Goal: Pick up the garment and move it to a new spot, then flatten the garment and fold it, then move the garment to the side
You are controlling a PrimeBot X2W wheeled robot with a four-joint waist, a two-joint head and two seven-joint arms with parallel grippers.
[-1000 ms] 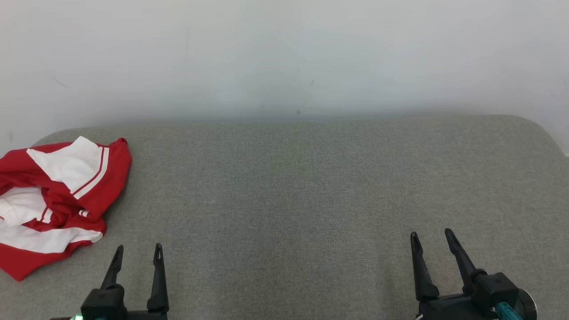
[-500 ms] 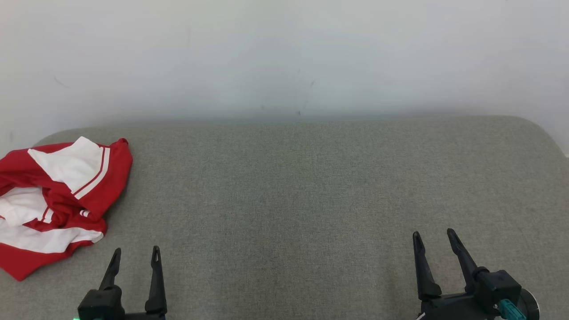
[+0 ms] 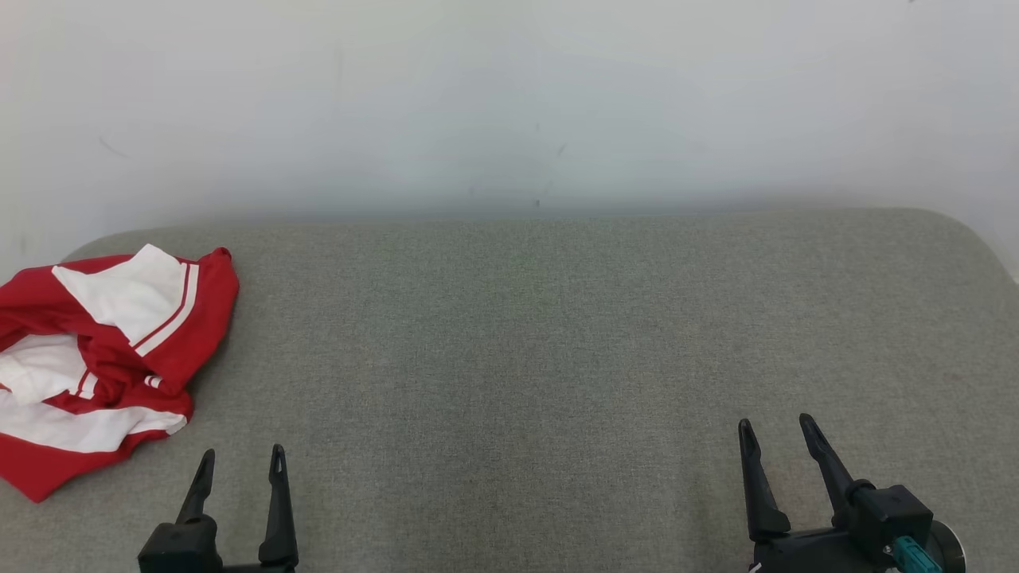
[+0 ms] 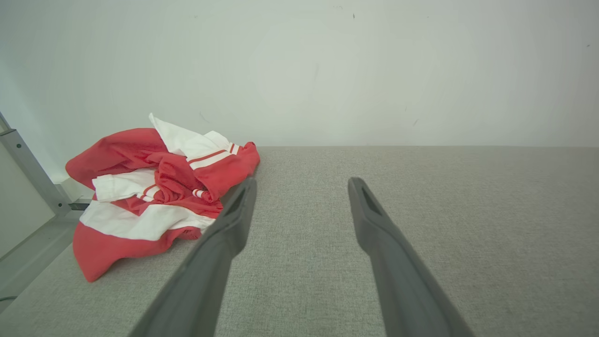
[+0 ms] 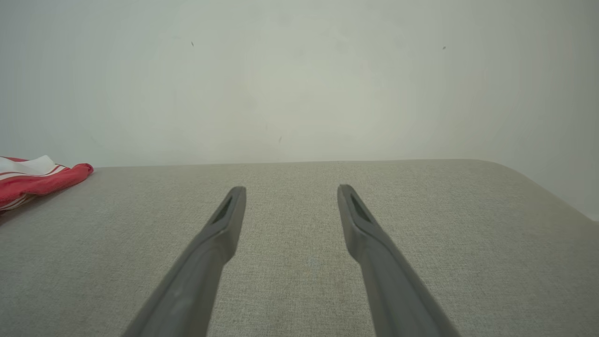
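Garment (image 3: pixel 103 358): red with white panels and thin stripes, crumpled at left end of grey surface (image 3: pixel 517 358) | left gripper (image 3: pixel 243 451): fingers spread, holding nothing | right gripper (image 3: pixel 774 420): fingers spread, holding nothing

The garment (image 3: pixel 111 350) is cut off on the left by the head view's edge; lower layers are hidden.

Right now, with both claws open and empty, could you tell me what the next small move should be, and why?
Probably reach the left claw forward and to its left, toward the red and white garment, which lies crumpled and untouched at the left end of the grey surface. That claw is open, empty and nearer; the right claw sits far off to the right.
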